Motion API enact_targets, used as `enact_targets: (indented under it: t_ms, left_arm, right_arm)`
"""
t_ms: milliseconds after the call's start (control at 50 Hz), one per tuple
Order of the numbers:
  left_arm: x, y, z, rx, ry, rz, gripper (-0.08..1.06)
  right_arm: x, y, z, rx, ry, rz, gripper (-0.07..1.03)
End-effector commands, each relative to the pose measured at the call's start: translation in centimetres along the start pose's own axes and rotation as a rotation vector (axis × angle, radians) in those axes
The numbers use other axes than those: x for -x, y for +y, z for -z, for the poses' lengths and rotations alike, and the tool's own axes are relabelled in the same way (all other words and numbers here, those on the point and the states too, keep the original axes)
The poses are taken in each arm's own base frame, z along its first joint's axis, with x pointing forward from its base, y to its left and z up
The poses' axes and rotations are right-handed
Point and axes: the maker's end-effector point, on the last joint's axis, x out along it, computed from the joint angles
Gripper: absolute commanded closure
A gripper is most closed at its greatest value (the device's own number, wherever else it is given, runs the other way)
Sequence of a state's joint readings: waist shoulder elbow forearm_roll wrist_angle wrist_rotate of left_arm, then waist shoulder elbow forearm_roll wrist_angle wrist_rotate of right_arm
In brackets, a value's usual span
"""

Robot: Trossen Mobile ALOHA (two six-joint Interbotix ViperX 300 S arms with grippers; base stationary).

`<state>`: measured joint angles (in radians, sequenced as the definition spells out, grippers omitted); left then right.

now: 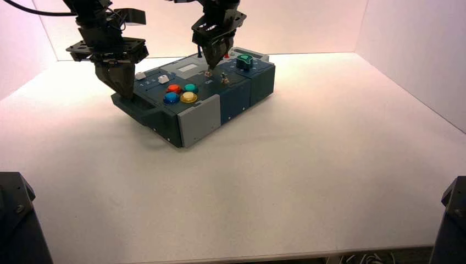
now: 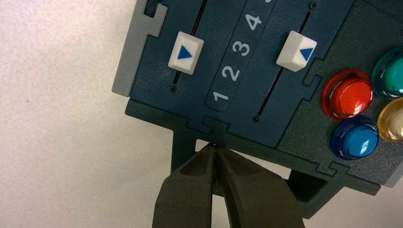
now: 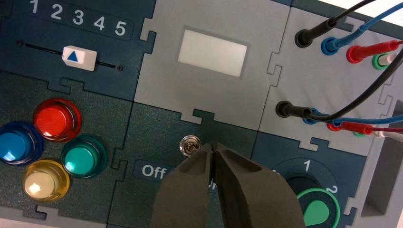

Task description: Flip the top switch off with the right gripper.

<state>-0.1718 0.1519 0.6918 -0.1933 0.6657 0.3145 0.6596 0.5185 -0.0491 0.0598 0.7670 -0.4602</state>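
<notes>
The top switch [image 3: 190, 146], a tiny silvery toggle, stands on the dark blue panel just above the "Off" label [image 3: 151, 171]. My right gripper [image 3: 214, 147] is shut, its wedge tip right beside the toggle on the side away from the coloured buttons; I cannot tell whether they touch. From the high view the right gripper [image 1: 210, 67] hangs over the top switch [image 1: 209, 72], with a second toggle [image 1: 224, 79] nearer the front. My left gripper [image 1: 123, 91] is shut and rests at the box's left edge [image 2: 199, 124], with nothing between its fingers.
Red [image 3: 57, 119], blue [image 3: 16, 142], green [image 3: 81, 159] and yellow [image 3: 43, 180] push buttons sit beside the switch. A white slider cap [image 3: 79, 58], a grey panel with a white window [image 3: 213, 52], plugged wires [image 3: 332, 45] and a green knob [image 3: 317, 209] surround it.
</notes>
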Motion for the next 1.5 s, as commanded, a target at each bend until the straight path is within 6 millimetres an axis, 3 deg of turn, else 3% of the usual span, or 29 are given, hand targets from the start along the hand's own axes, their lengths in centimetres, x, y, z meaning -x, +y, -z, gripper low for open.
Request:
enact_targets:
  t_ms: [20, 700, 1160, 1500]
  left_arm:
    - [-0.5, -0.1, -0.5, 0.004, -0.016, -0.003, 1.0]
    - [-0.4, -0.2, -0.5, 0.005, -0.017, -0.003, 1.0]
    - [0.0, -0.2, -0.8, 0.003, -0.029, -0.004, 1.0]
    - [2.4, -0.3, -1.7, -0.009, -0.105, -0.017, 1.0]
  right_arm:
    - [1.9, 1.1, -2.3, 0.024, -0.045, 0.001, 0.98]
    - [1.6, 4.4, -2.1, 0.014, 0.0, -0.1, 0.98]
    - [5.6, 4.1, -3.4, 0.027, 0.012, -0.118, 0.98]
    - [7.3, 3.5, -3.0, 0.018, 0.007, -0.11, 0.98]
